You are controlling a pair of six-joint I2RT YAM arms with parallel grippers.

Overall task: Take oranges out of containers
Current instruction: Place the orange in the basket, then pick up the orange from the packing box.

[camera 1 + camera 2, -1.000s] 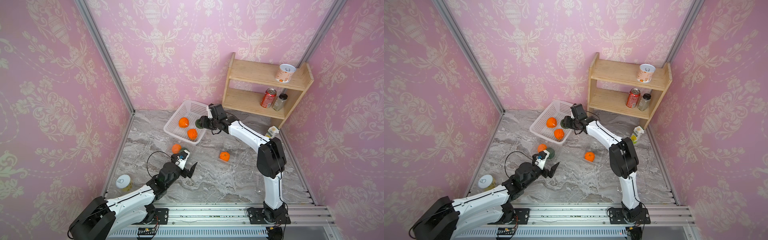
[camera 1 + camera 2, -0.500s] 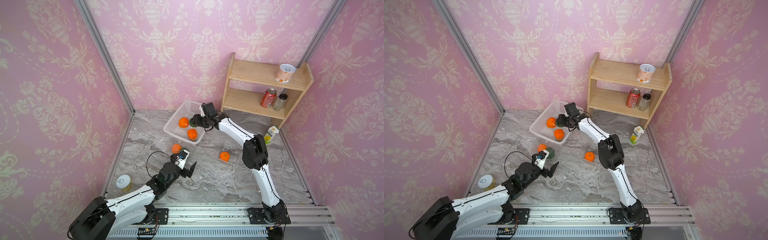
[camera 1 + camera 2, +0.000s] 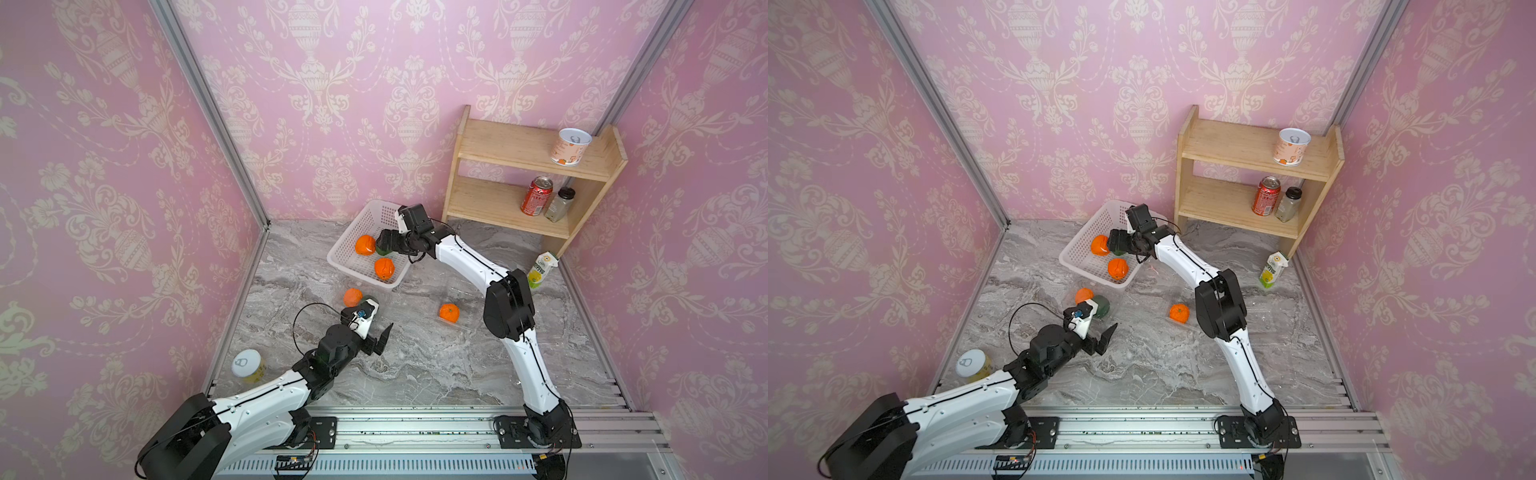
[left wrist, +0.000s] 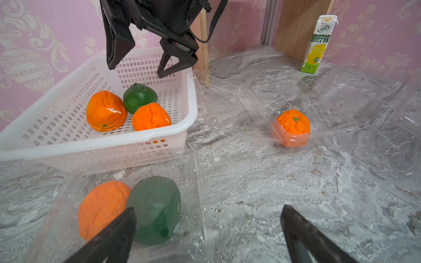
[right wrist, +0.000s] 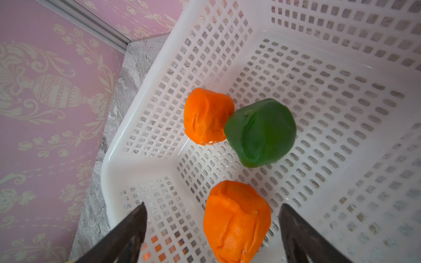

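Two oranges (image 5: 208,116) (image 5: 237,220) lie in the white basket (image 5: 141,91), in both top views (image 3: 365,244) (image 3: 1118,268). My right gripper (image 5: 211,204) hangs open over them, holding nothing, seen in a top view (image 3: 384,243). A third orange (image 4: 102,209) sits in a clear container (image 4: 196,164) just ahead of my open, empty left gripper (image 4: 208,207) (image 3: 378,322). A fourth orange (image 4: 292,127) (image 3: 449,312) with a green stem mark sits in another clear container (image 4: 227,109) mid-table.
A green fruit (image 5: 260,133) lies in the basket, another green fruit (image 4: 155,209) beside the near orange. An empty clear tray (image 4: 355,91) lies right. The wooden shelf (image 3: 519,183), a lemon carton (image 3: 542,270) and a yellow can (image 3: 248,365) ring the table.
My right gripper has moved left over the basket and opened wide; the green fruit now lies loose in the basket. The left arm has not moved.
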